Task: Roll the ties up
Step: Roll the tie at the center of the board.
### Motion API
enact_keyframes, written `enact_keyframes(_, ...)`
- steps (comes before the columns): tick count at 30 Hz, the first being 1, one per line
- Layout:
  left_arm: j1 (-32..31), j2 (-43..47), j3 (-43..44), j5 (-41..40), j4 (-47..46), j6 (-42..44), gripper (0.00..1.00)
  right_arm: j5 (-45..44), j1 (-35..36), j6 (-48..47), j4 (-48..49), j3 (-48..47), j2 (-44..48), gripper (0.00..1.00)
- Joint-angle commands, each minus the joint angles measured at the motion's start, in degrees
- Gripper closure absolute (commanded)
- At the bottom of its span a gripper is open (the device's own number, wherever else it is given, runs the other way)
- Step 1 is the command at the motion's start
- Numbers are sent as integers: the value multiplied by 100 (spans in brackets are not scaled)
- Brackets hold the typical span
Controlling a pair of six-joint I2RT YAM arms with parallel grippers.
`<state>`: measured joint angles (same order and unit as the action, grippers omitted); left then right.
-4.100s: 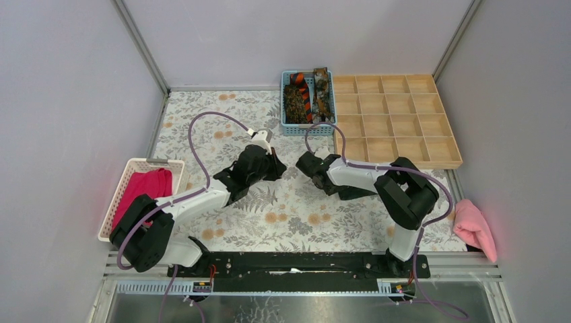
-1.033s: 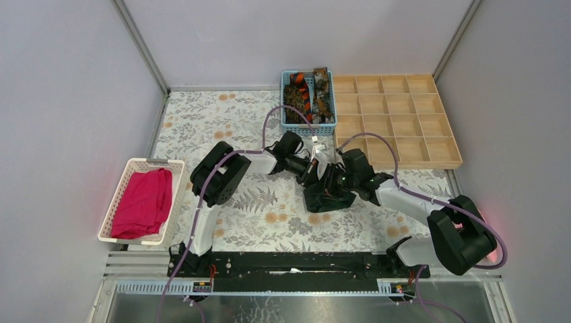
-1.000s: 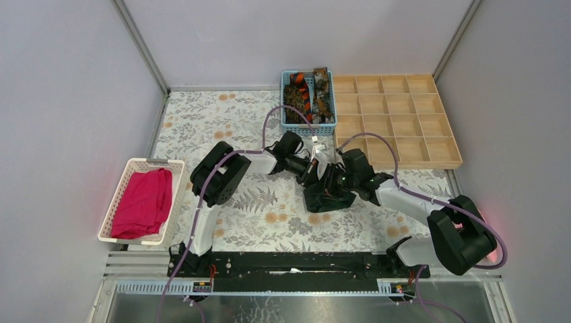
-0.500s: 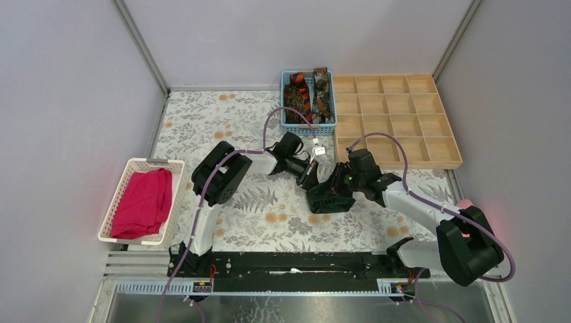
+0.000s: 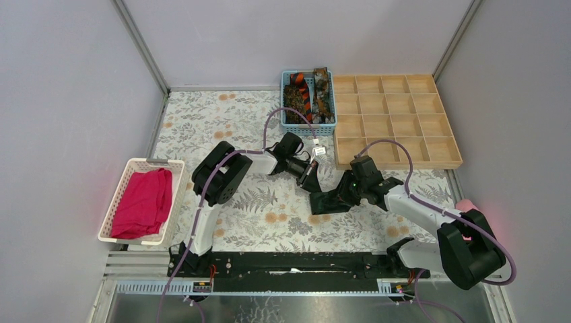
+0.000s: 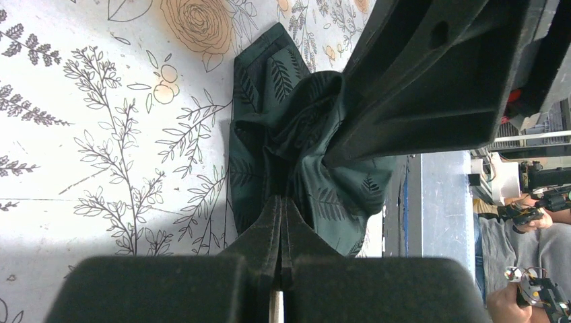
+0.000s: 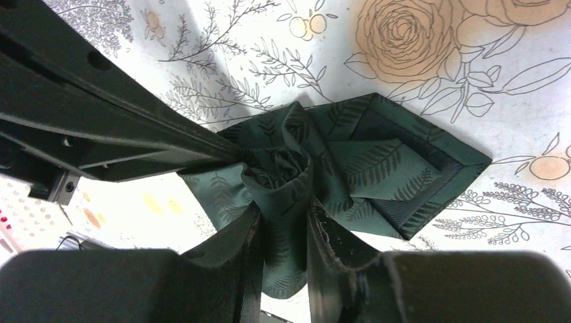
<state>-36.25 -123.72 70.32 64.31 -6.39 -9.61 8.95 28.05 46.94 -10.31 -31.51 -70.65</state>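
**Dark green tie (image 7: 377, 168): coil part-formed, both jaws engaged**

We work on the floral tabletop (image 5: 202, 128). At its far edge stand the wooden divided tray (image 5: 431, 164) and, to its left, the blue basket (image 5: 308, 130) holding the remaining ties (image 5: 306, 94). The white basket (image 5: 116, 199) with the magenta cloth (image 5: 143, 202) sits at the left.

The dark green tie lies on the tabletop right of centre, nearer than the blue basket, between the two grippers. We read the left gripper (image 6: 279, 202) as jaws pressed together on a fold of fabric. The right gripper (image 7: 283, 215) has its jaws clamped on the twisted core. The middle is bunched into a loose coil, and the pointed wide end lies flat.

We judge the step in hand to be winding, not yet complete. The next move calls for one gripper to pin the core while the other turns it, keeping the fabric taut.

Against half a second ago, the right gripper has drawn slightly toward the near edge and the left arm is unchanged. Four seconds ago the grippers were apart.
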Motion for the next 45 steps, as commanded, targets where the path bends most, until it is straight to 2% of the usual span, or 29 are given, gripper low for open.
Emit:
enact_keyframes(1, 17, -65, -20, 107, -82, -68, 100, -580, -57, 27, -393, 90, -153, 72)
enact_keyframes(9, 17, -57, -16, 10, -285, -272, 100, -865, -55, 11, -626, -13, -376, 70)
enact_keyframes(15, 13, -66, 0, -21, -301, -295, 100, -862, -55, -46, -778, -192, -500, 54)
enact_keyframes(19, 44, 13, -23, -357, -312, -344, 100, -1083, -57, -88, -929, -276, -350, 52)
enact_keyframes(33, 180, 284, 91, -1243, -374, -802, 100, -1515, -55, -169, -1351, -391, 16, 53)
enact_keyframes(40, 126, 1286, -370, -1824, -620, -1082, 100, -1539, -57, -176, -1246, -337, -148, 68)
enact_keyframes(45, -117, 1703, -705, -1693, -874, -1151, 100, -1519, -57, -185, -1142, -311, -298, 69)
